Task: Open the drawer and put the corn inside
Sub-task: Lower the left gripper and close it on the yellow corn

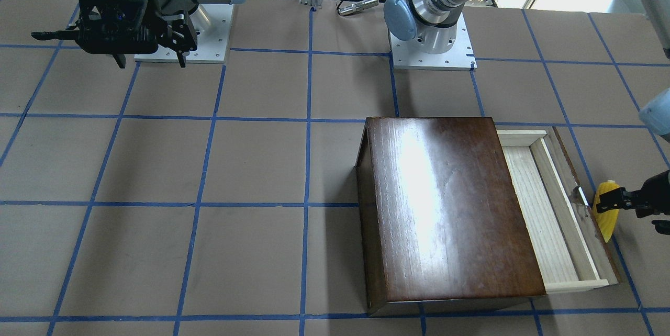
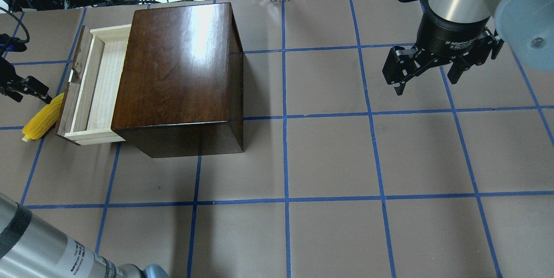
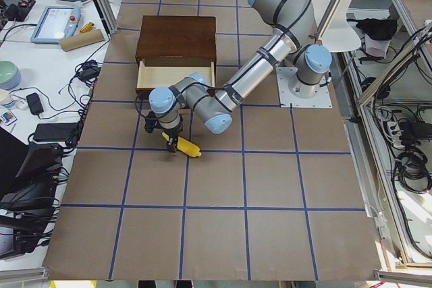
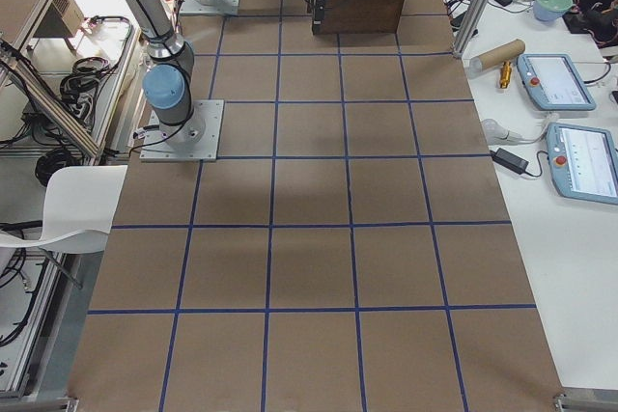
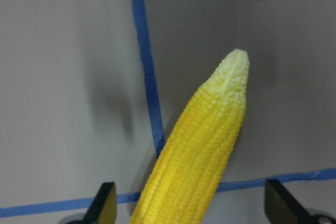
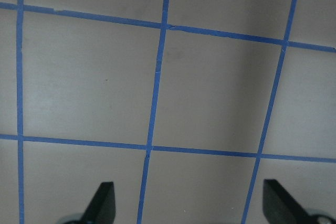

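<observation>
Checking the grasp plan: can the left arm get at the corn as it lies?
Probably yes: the left end effector is open astride the corn, with nothing in between.

Blue-taped brown table [image 1: 157,168], cardboard tube [image 4: 496,53], white chair [image 4: 68,202]

Stretching the left arm [image 3: 263,59] far out from its base, elbow bent, with the left wrist [image 3: 165,99] turned downward. Holding the left gripper [image 5: 191,208] low over the surface and pointing down, jaws spread wide, fingers [image 5: 105,205] clamped on nothing. Reaching the right arm [image 4: 154,21] out over the table. Hanging the right gripper [image 2: 426,83] high beneath the upright right wrist [image 2: 454,5], pointing down, jaws likewise spread wide and gripping nothing.
</observation>
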### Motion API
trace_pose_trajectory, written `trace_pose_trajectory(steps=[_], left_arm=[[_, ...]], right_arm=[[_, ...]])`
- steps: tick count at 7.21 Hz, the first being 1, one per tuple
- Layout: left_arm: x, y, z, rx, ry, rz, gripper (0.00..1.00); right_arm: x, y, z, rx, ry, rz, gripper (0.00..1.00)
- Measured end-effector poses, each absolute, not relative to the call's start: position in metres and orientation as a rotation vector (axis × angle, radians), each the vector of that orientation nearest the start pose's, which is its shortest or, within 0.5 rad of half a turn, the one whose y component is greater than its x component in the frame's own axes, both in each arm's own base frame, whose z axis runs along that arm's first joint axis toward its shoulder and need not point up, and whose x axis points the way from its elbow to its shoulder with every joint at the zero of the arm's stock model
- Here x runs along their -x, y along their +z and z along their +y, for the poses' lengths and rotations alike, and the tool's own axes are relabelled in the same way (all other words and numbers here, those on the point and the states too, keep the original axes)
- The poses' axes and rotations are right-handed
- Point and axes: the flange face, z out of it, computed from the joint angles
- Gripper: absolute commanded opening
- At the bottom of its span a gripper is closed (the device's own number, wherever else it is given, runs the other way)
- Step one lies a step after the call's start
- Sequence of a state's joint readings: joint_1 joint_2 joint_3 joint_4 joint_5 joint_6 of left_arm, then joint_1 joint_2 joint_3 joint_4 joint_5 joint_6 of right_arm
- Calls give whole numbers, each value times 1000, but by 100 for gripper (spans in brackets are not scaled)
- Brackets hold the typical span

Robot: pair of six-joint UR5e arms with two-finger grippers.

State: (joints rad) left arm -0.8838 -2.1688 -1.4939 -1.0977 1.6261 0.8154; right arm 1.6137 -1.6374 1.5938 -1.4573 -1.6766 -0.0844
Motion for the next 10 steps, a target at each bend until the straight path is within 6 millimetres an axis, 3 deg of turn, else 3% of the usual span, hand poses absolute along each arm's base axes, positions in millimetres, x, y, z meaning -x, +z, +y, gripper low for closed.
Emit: trace_pose_trajectory(steps=[6, 7, 8, 9, 10], left_arm=[[-337, 169, -595, -188, 200, 3149, 100], [-337, 168, -594, -187, 203, 3151, 87], [-337, 167, -594, -186, 200, 3152, 39], [-338, 168, -595, -187, 193, 3150, 2], [-338, 168, -595, -186, 185, 3147, 0]], right_arm=[[-142, 498, -450, 212, 116, 3237, 100], [-142, 498, -450, 212, 117, 3237, 100], [-142, 498, -450, 212, 117, 3237, 100], [-142, 498, -451, 212, 118, 3237, 100], [-142, 498, -450, 212, 118, 3236, 100]])
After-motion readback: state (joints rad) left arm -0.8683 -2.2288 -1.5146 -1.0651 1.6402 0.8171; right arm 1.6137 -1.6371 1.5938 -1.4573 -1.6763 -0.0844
